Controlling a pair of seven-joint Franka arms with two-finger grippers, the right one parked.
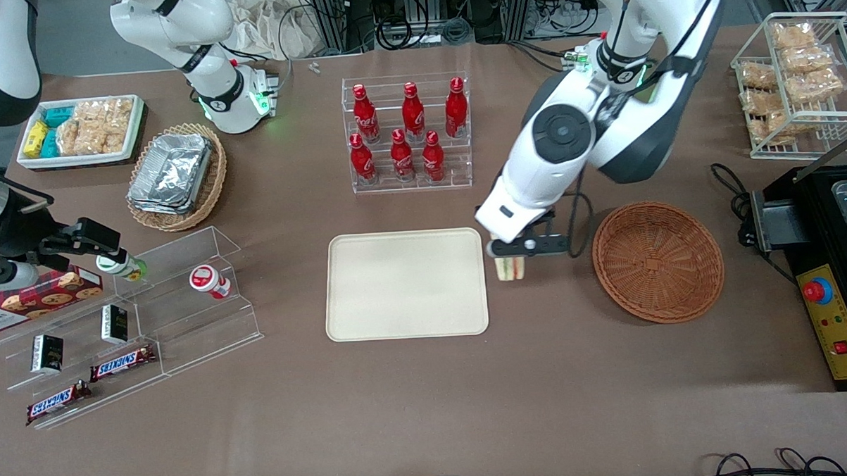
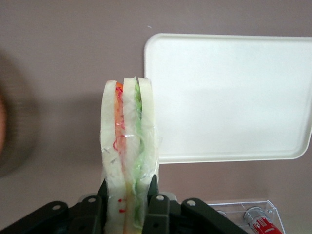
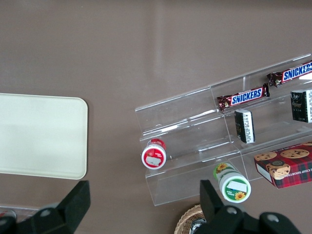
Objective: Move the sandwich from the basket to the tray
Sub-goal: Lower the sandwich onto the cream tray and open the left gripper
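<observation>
One sandwich (image 2: 127, 156), a wedge of pale bread with orange and green filling under clear wrap, hung in the air just beside the tray (image 1: 405, 284), between it and the basket (image 1: 658, 261), which lay toward the working arm's end of the table. The cream tray was bare, and so was the reddish-brown wicker basket. Everything sat on a brown table (image 1: 429, 407) covered in a matte sheet; at its edge farthest from the front camera, cables and metal frames cluttered the floor. Farther from the camera than the tray stood a clear stepped rack of red cola bottles (image 1: 407, 131). The gripper (image 1: 517, 247) hovered above the strip of table between tray and basket, its fingers (image 2: 157, 209) closed only as far as the sandwich's thickness, pressing the bread on both sides and holding the wedge upright on its edge.
</observation>
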